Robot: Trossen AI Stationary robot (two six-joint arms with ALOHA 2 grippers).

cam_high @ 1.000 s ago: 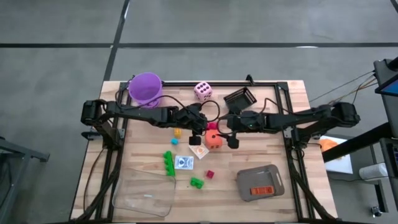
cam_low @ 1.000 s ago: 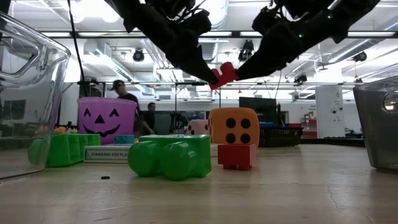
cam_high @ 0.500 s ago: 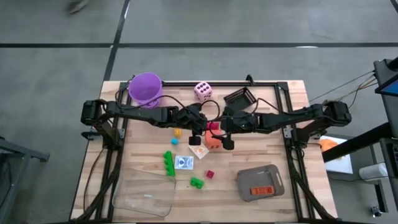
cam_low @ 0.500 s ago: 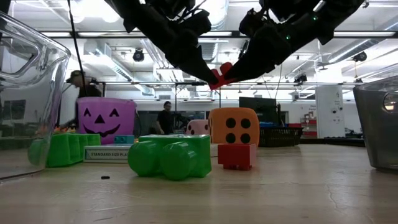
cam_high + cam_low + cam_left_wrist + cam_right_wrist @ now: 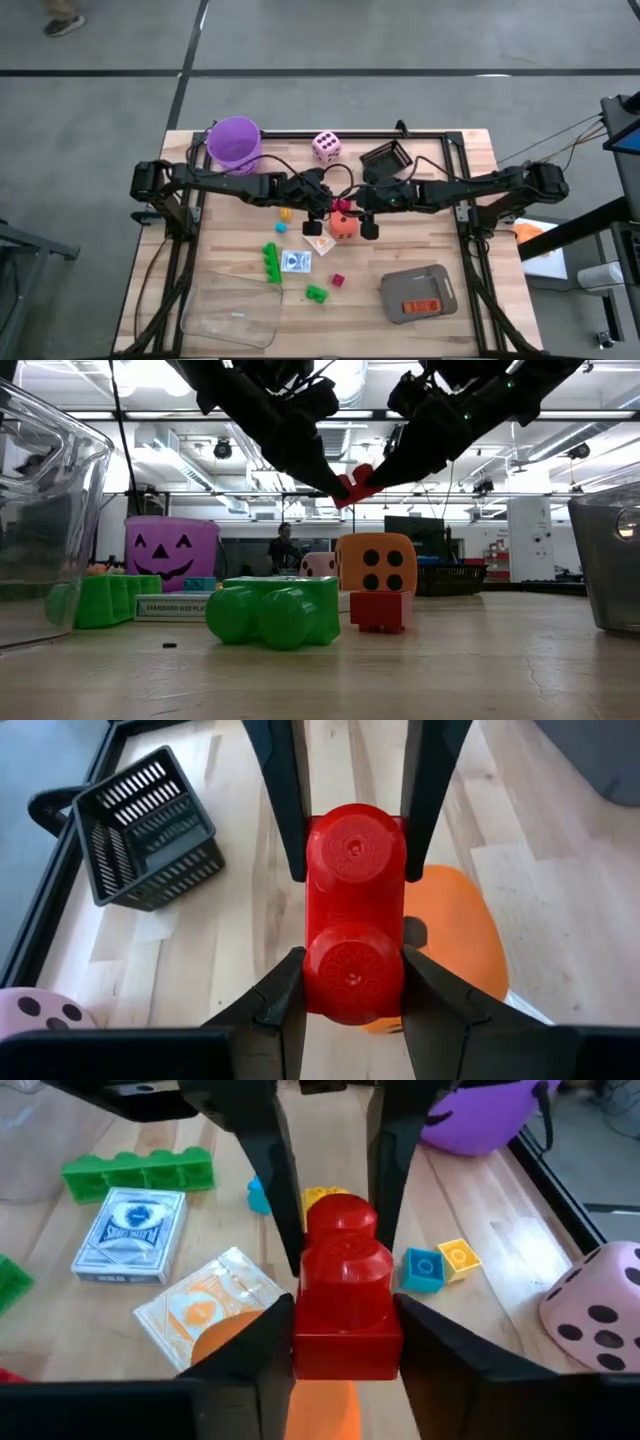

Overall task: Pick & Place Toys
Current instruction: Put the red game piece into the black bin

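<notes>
A red two-stud brick [image 5: 341, 206] hangs in the air over the orange dotted die [image 5: 344, 226], in the middle of the table. My left gripper [image 5: 328, 208] comes at it from the table's left and is shut on one end. My right gripper [image 5: 356, 206] comes from the table's right and is shut on the other end. In the low view the brick [image 5: 352, 484] sits between both pairs of fingertips, well above the table. The other toys lie on the table, untouched. My left gripper pinches the two long sides of the brick's left end [image 5: 322, 982] between its two fingers. The fingers slant down from the table's left and lie along the brick. The brick is lifted clear above the die. My right gripper pinches the two long sides of the brick's right end [image 5: 346, 1348] between its two fingers. The fingers slant down from the table's right and lie along the brick, tip to tip with the left fingers [image 5: 268, 1170].
A purple bucket [image 5: 234, 141], a pink die [image 5: 326, 146] and a black basket [image 5: 387, 157] stand along the far side. Green bricks [image 5: 271, 262], a card pack [image 5: 296, 261], a small red brick [image 5: 338, 280], a clear tub [image 5: 232, 318] and a grey tray [image 5: 418, 294] sit nearer.
My right gripper has moved a little toward the table's left, up to the red brick, and has shut on the brick's right end. My left gripper and the brick have kept still in the air.
</notes>
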